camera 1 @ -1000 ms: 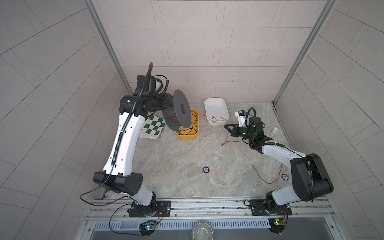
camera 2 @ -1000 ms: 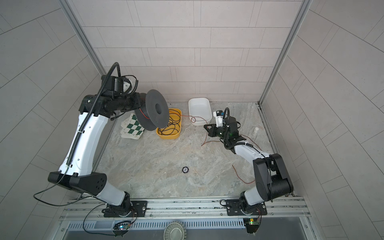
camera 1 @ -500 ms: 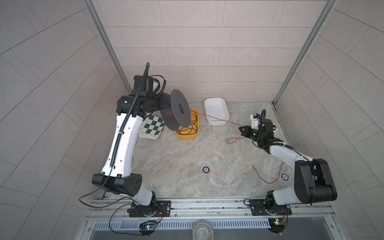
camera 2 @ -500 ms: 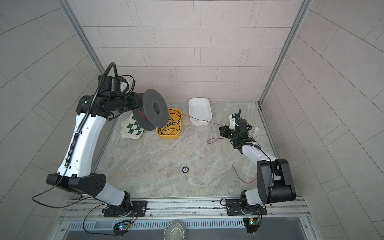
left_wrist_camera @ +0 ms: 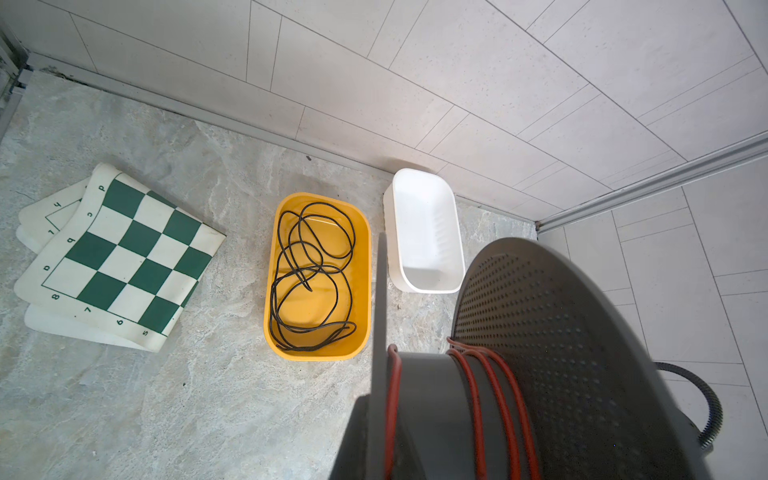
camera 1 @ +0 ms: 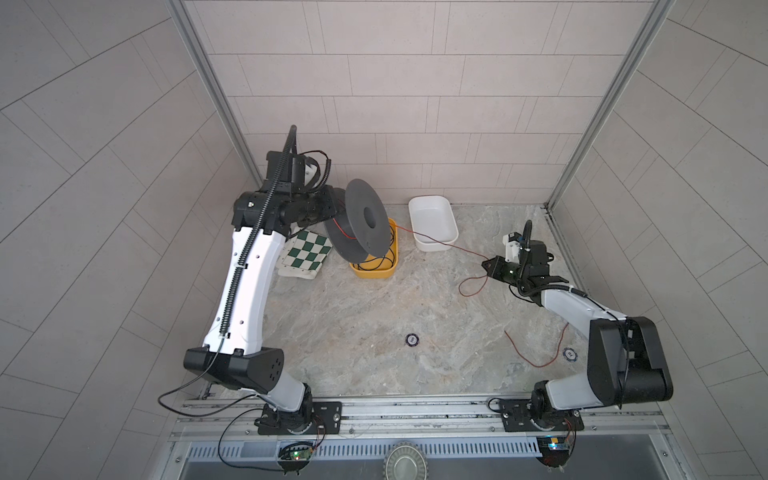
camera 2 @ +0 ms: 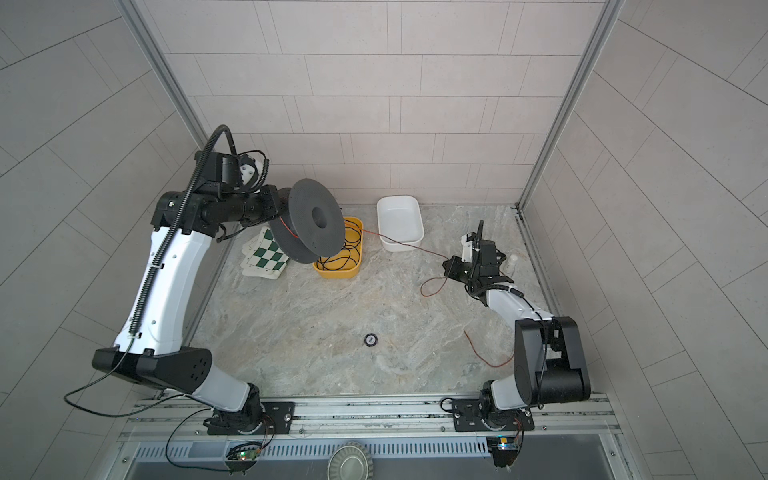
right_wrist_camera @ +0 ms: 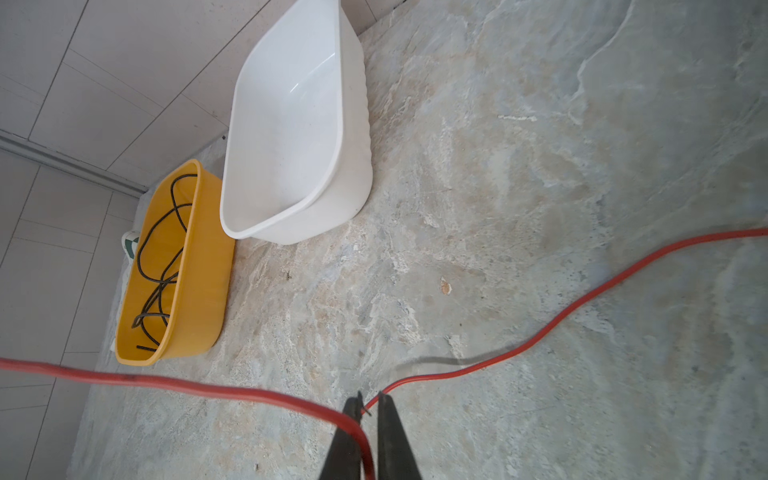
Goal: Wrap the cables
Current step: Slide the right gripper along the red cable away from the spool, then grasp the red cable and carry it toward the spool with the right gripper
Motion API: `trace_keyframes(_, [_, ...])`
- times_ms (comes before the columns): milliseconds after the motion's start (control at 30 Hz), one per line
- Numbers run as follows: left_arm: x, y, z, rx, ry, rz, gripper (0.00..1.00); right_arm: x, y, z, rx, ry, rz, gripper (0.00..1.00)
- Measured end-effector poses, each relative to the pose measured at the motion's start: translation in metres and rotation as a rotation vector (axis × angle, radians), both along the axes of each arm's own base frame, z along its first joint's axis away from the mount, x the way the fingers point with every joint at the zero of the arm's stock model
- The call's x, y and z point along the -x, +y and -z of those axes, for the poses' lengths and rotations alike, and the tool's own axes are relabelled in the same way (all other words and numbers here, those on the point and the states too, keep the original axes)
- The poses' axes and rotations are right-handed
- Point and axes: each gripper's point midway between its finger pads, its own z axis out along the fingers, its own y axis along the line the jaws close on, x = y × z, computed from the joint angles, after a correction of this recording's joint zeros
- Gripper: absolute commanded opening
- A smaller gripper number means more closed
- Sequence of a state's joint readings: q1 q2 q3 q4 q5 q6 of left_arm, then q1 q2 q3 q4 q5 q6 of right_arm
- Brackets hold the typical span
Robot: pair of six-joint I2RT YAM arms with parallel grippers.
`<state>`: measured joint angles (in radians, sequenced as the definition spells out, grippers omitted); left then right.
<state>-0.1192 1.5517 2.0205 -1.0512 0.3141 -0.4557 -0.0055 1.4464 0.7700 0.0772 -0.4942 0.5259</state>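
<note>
Slipping is the danger: the right gripper (right_wrist_camera: 370,405), beyond the white tub (camera 1: 428,197) from the spool (camera 1: 365,218), has its jaws only a crack apart, so the red wire (right_wrist_camera: 187,385) running between them past the tub's front may drop and slacken. The left gripper (camera 1: 336,205), closed, carries the spool.

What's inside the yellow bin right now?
Only a loose tangle of thin black cable lies in the yellow bin. In both top views the grey spool hides part of it.

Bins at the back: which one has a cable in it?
The yellow bin: a black cable lies coiled inside it. The white bin beside it holds nothing.
</note>
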Motion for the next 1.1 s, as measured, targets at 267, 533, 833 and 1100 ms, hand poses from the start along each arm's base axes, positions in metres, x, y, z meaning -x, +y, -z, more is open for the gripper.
trace_keyframes(267, [0.002,-0.006,-0.012,0.027,-0.056,0.037,0.0,0.005,0.003,0.008,0.012,0.025,-0.036,0.65])
trace_keyframes(533, [0.007,-0.02,-0.02,0.063,-0.078,0.098,0.0,0.009,0.022,-0.025,0.058,-0.087,-0.107,0.76])
trace_keyframes(833, [0.021,-0.029,-0.022,0.067,-0.085,0.143,0.0,0.029,0.097,-0.074,0.157,-0.325,-0.356,0.86])
trace_keyframes(1100, [0.031,-0.033,-0.031,0.083,-0.11,0.171,0.0,0.04,0.167,-0.095,0.202,-0.48,-0.569,0.85])
